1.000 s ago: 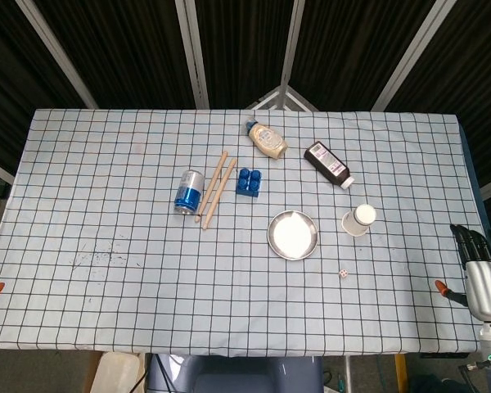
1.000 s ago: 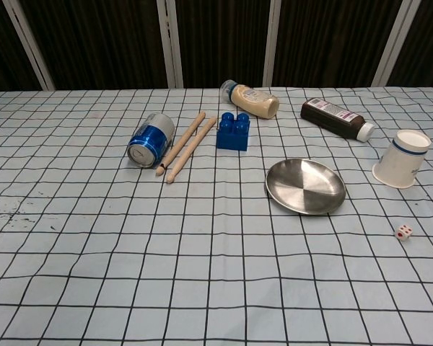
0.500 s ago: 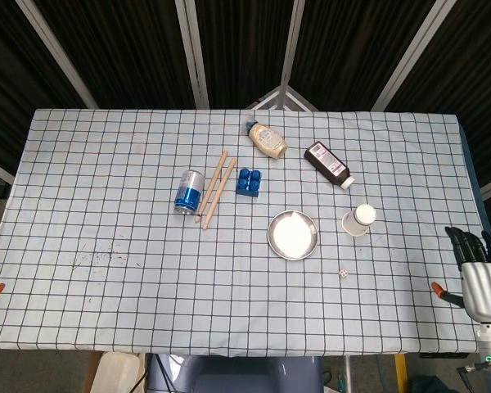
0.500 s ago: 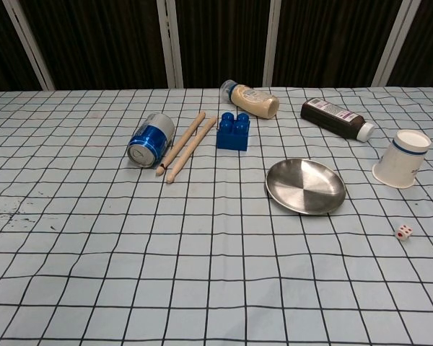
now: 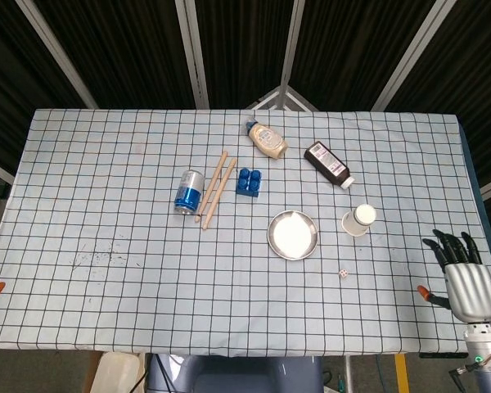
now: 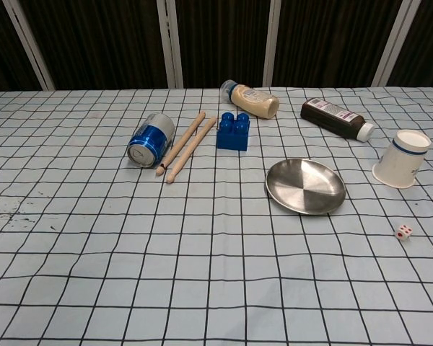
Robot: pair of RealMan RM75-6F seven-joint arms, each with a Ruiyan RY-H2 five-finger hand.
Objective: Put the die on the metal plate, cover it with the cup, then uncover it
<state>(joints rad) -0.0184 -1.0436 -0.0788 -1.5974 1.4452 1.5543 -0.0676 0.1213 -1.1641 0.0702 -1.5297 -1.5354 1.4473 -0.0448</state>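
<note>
Right hand [image 5: 466, 278], overhead, hangs spread and empty at the table's right edge; I can't see my left. One die [image 5: 342, 273] lies between plate [image 5: 292, 235] and hand, near one cup [image 5: 358, 219].

Chest view: die [image 6: 403, 232] is tiny, so my fingers could flick it off. One plate [image 6: 305, 187], one cup [image 6: 402, 158], upside down.

The right hand [image 5: 466, 282] is sliding in from the table's right edge toward the die [image 5: 342, 273], now sitting further left and lower in the head view than a second ago, its dark fingers [image 5: 448, 246] spreading apart and pointing away, holding nothing.
</note>
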